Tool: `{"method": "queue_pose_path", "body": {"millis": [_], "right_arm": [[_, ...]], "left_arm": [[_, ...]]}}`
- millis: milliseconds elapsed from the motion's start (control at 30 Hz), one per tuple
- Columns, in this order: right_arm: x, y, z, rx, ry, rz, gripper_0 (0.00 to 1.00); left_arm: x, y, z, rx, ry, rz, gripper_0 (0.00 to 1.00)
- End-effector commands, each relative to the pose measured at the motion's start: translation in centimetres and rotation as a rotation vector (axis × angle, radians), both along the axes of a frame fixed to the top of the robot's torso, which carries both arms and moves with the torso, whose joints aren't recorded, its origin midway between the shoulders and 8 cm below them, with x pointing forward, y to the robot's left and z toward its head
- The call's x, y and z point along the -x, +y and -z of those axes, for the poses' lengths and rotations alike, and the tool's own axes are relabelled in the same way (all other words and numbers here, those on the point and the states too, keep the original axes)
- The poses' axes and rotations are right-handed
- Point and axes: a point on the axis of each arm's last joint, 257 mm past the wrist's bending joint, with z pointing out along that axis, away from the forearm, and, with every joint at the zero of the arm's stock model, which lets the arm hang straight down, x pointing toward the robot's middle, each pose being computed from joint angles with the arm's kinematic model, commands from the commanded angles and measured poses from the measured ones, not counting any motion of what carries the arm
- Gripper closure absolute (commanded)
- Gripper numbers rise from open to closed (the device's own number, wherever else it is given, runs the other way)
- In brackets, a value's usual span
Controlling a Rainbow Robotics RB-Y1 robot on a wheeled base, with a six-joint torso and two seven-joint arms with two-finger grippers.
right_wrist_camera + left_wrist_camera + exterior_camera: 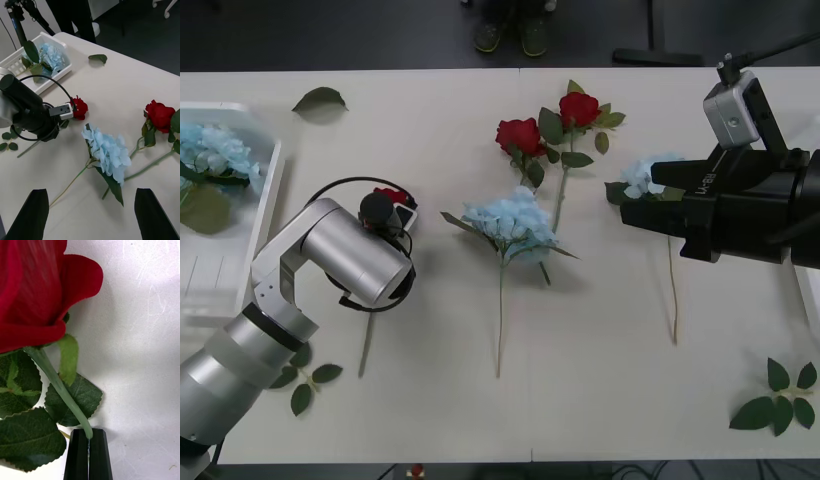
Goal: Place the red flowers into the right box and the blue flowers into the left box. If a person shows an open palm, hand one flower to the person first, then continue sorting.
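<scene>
While our left gripper (89, 450) pinches the green stem of a red rose (33, 292), its two black fingers (100, 455) pressed narrow just behind the leaves, the head lies on the table (600, 340) ahead of the tips. Our right gripper (92, 215) hovers with fingers spread wide and holding nothing; a blue hydrangea (107, 152) lies just ahead between them. Another blue cluster (215, 155) rests in the left box (268, 205).

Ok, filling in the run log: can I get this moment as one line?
left gripper: shut on red rose stem | right gripper: open, above blue flower | left box: one blue flower
</scene>
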Motion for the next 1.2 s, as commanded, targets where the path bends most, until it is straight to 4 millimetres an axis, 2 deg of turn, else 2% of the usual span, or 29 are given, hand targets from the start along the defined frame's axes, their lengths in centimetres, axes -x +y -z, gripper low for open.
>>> {"method": "queue_pose_path", "body": {"millis": [33,133,233,367,433,633,767,933,967,1100,1133,1200], "right_arm": [[-0.1,0.1,-0.8,0.021,-0.036,-0.017,0.34],[-0.1,0.1,-0.8,0.021,-0.036,-0.017,0.34],[-0.1,0.1,-0.8,0.021,-0.036,-0.017,0.34],[-0.1,0.1,-0.8,0.021,-0.036,-0.017,0.34],[-0.1,0.1,-0.8,0.021,-0.036,-0.017,0.34],[-0.1,0.1,-0.8,0.021,-0.036,-0.017,0.34],[-0.1,0.1,-0.8,0.021,-0.036,-0.017,0.34],[-0.1,0.1,-0.8,0.021,-0.036,-0.017,0.34],[-0.1,0.1,-0.8,0.021,-0.036,-0.017,0.34],[-0.1,0.1,-0.8,0.021,-0.036,-0.017,0.34],[0.2,0.1,1.0,0.006,0.016,-0.010,0.34],[0.3,0.0,1.1,0.005,0.021,-0.007,0.33]], "left_arm": [[-0.4,0.9,-3.2,-0.066,-0.055,0.004,1.00],[0.6,0.6,-6.4,-0.064,-0.080,0.012,1.00],[1.6,0.1,-8.8,-0.024,-0.086,0.017,1.00],[2.9,-0.7,-11.0,0.060,-0.100,0.083,1.00],[3.3,-0.4,-12.0,0.072,-0.112,0.134,1.00],[3.3,0.3,-15.0,0.110,-0.215,0.323,1.00],[2.8,-0.9,-17.4,0.161,-0.299,0.477,1.00],[3.3,-4.4,-21.2,0.289,-0.398,0.651,1.00],[3.7,-6.0,-22.6,0.347,-0.440,0.701,1.00],[5.0,-9.5,-26.0,0.544,-0.524,0.802,1.00],[5.5,-10.5,-26.8,0.608,-0.543,0.832,1.00],[6.2,-12.2,-28.1,0.719,-0.565,0.883,1.00]]}}
